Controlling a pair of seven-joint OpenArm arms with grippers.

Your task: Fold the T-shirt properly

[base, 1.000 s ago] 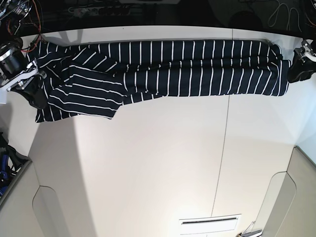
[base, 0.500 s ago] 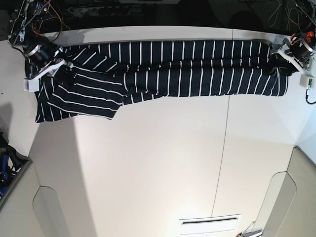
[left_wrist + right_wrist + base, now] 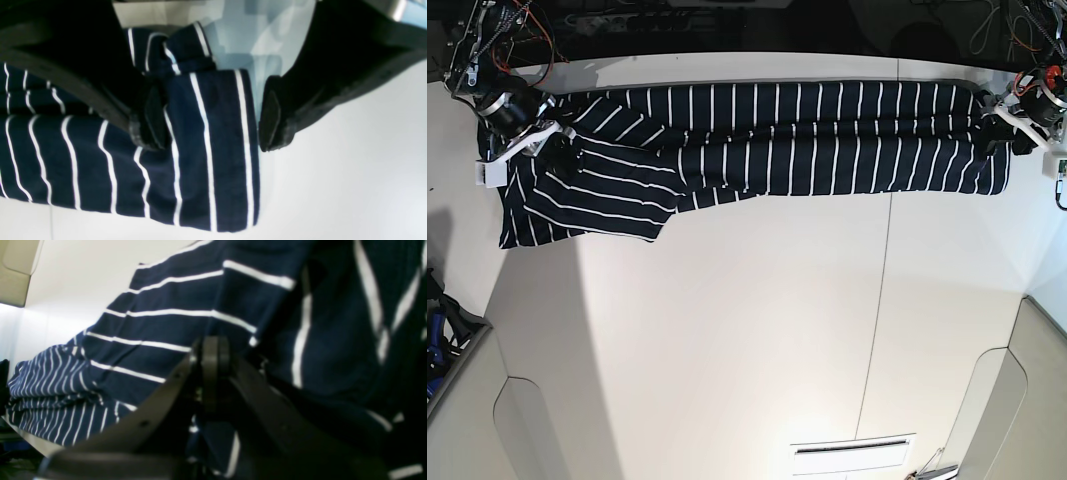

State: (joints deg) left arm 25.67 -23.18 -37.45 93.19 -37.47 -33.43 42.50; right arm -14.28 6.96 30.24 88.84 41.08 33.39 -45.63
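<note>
The T-shirt point(image 3: 807, 135), dark navy with thin white stripes, lies as a long band along the far side of the white table point(image 3: 747, 330). One sleeve part spreads toward the front at the view's left. My left gripper point(image 3: 999, 128) is at the band's right end. In the left wrist view it point(image 3: 211, 125) stands open, straddling the T-shirt's point(image 3: 206, 160) end edge, one fingertip on the cloth. My right gripper point(image 3: 562, 155) sits on the sleeve area. In the right wrist view its tips point(image 3: 211, 350) are shut against the T-shirt point(image 3: 160, 326); a pinched fold does not show.
Cables and electronics point(image 3: 497, 30) sit beside the table's left edge, toward the front. Beige panels point(image 3: 1017, 400) border both near corners. A thin seam point(image 3: 877, 300) runs across the tabletop, and a white slotted plate point(image 3: 852, 455) lies at the near edge.
Both arms have come down at the shirt's two ends. The left gripper's jaws have spread a little wider. The shirt lies as before.
</note>
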